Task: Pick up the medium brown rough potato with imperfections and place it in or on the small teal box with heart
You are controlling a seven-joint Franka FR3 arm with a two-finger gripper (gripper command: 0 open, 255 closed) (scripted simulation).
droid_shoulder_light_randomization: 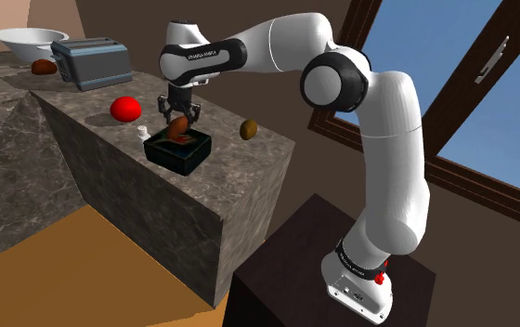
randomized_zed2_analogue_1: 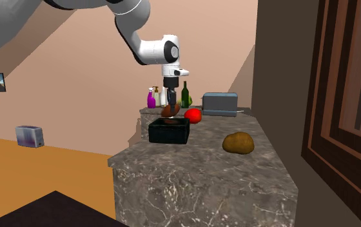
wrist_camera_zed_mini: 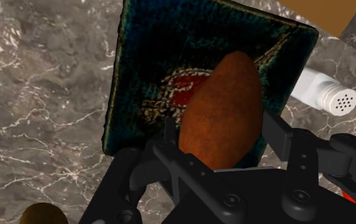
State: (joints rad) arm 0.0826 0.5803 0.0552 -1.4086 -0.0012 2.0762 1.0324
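Clasping the brown potato [wrist_camera_zed_mini: 224,111] between its two black fingers [wrist_camera_zed_mini: 277,137], the gripper [wrist_camera_zed_mini: 221,137] hangs directly over the box [wrist_camera_zed_mini: 145,70].

- Fingers: spread only to the potato's width, one pressing on each side. The potato is held.
- Potato: its long axis points down toward the box and is tilted somewhat in the shoulder view. The skin is reddish brown and rough. The lower end sits at about the level of the box's rim. Contact with the box's floor cannot be told.
- Box: near black seen from outside. In the wrist view the inside is dark teal with a red heart [wrist_camera_zed_mini: 183,86], partly hidden behind the potato. The box stands on the grey marble counter [droid_shoulder_light_randomization: 91,153].
- White shaker [wrist_camera_zed_mini: 328,97]: lying just beside the box.
- Red tomato [droid_shoulder_light_randomization: 125,110]: near the shaker, on the side away from the box.
- Second potato [droid_shoulder_light_randomization: 248,129]: on the counter toward the shoulder view's right, well apart from the box.
- Grey toaster [droid_shoulder_light_randomization: 91,62] and white bowl [droid_shoulder_light_randomization: 26,39]: at the far end of the counter.
- Bottles [randomized_zed2_analogue_1: 185,95]: behind the gripper in the second exterior view.
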